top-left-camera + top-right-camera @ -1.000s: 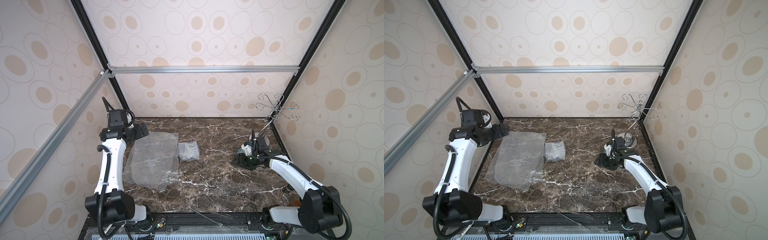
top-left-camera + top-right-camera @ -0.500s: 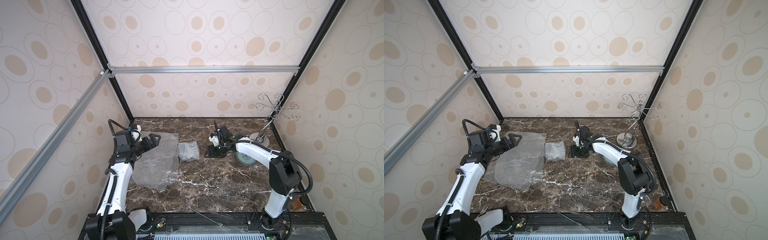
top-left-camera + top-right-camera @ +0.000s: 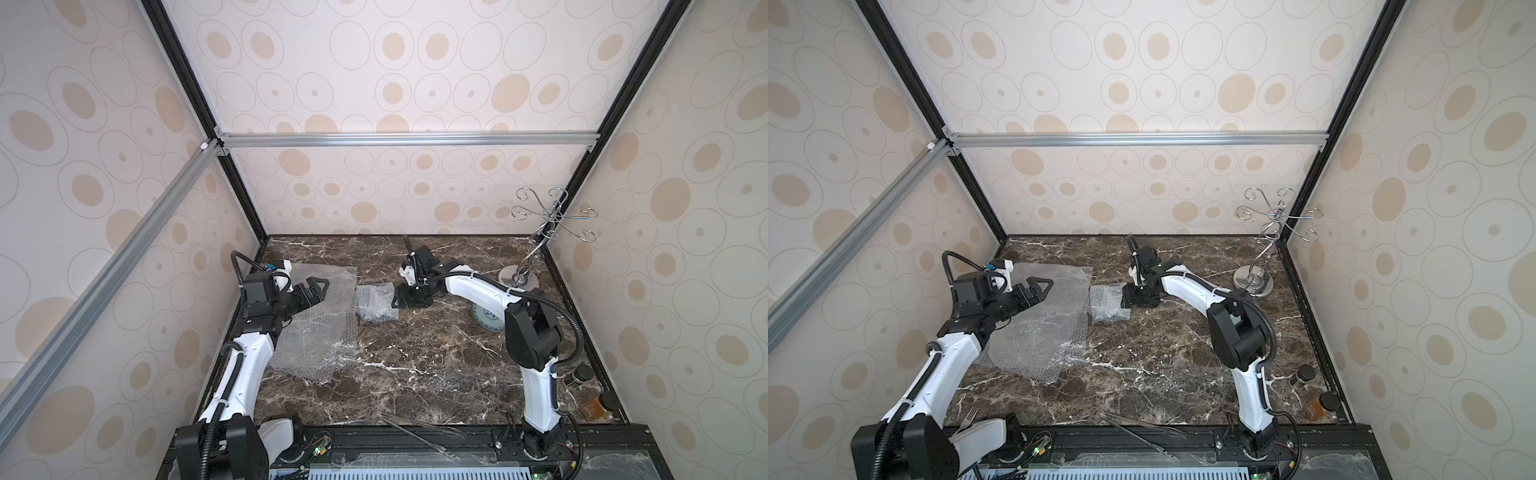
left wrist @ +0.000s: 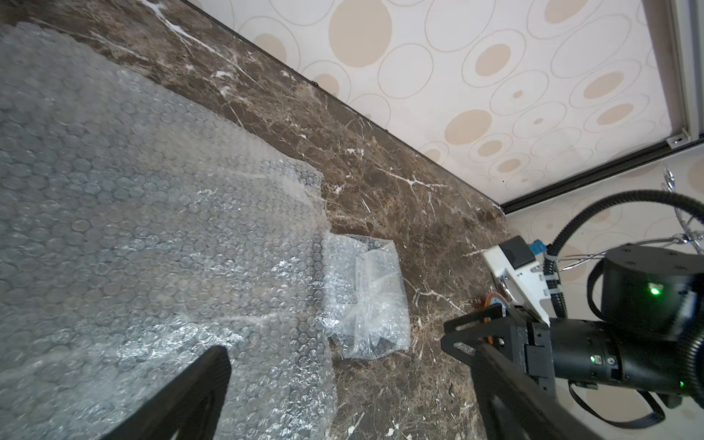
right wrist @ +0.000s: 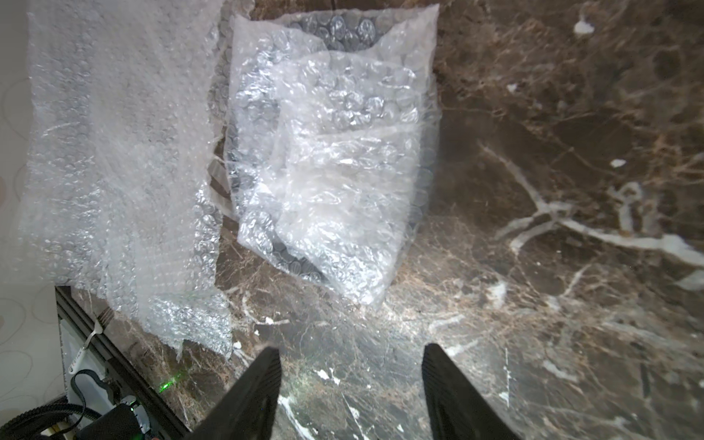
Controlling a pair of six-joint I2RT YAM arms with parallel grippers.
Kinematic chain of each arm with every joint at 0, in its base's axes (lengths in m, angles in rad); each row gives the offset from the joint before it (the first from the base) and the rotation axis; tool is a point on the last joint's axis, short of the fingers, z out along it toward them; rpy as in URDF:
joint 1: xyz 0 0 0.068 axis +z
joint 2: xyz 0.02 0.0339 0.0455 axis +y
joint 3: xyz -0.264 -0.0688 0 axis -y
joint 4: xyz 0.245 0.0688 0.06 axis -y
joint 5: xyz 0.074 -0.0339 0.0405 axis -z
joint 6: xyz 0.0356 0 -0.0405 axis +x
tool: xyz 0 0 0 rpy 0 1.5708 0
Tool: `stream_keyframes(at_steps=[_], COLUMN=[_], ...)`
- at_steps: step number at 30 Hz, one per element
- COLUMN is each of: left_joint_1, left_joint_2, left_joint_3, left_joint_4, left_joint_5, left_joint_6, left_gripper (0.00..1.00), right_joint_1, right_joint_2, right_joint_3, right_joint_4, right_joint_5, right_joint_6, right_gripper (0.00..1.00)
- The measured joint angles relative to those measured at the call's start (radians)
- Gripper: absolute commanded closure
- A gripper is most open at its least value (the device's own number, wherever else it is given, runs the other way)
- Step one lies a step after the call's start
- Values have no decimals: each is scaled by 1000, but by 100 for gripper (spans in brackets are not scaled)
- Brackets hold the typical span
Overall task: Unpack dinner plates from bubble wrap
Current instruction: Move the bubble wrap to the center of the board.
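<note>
A flat sheet of bubble wrap (image 3: 320,324) (image 3: 1042,324) (image 4: 133,228) (image 5: 114,152) lies at the table's left. Just right of it sits a small folded bubble wrap bundle (image 3: 376,303) (image 3: 1106,305) (image 4: 365,297) (image 5: 327,152), with something dark showing through. My right gripper (image 3: 398,297) (image 3: 1128,299) (image 5: 350,365) is open right beside the bundle's right edge, with only marble between its fingers. My left gripper (image 3: 320,286) (image 3: 1044,286) (image 4: 348,381) hangs wide open over the flat sheet's far part. A pale, green-rimmed dinner plate (image 3: 488,319) lies bare at the right, partly behind the right arm.
A wire stand on a shiny disc base (image 3: 519,275) (image 3: 1252,283) is at the back right. Two small jars (image 3: 1304,374) (image 3: 1325,402) stand at the front right. Thin tongs (image 3: 1142,428) and a fork (image 3: 968,415) lie along the front edge. Walls enclose three sides.
My right arm has swung left, from the plate near the stand to the bundle, its jaws narrowing slightly. My left arm has come down and forward over the flat sheet.
</note>
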Motion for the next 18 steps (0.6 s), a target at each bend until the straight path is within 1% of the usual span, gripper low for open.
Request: stream_keyframes(at_steps=[5,11,17,18], left_joint_1=[-29,-35,-37,-38], left_joint_2=[-11,-47,-26,-29], left_joint_3=[-5,-27,-13,-13], left_joint_4=[-1,-1,-82,-98], left_joint_5=[-37,-19,-38,-39], left_joint_6=[2,-3,4,8], left_gripper=[0,0,0,23], right_joint_1=[0,6,6,6], right_joint_2=[57,76,76,76], right_joint_3=[56,97,111,111], right_joint_4=[-25,-47,-71,-75], right_joint_5=[19,38,64,68], right_joint_6=[5,5,5,5], right_gripper=[44,46,48,49])
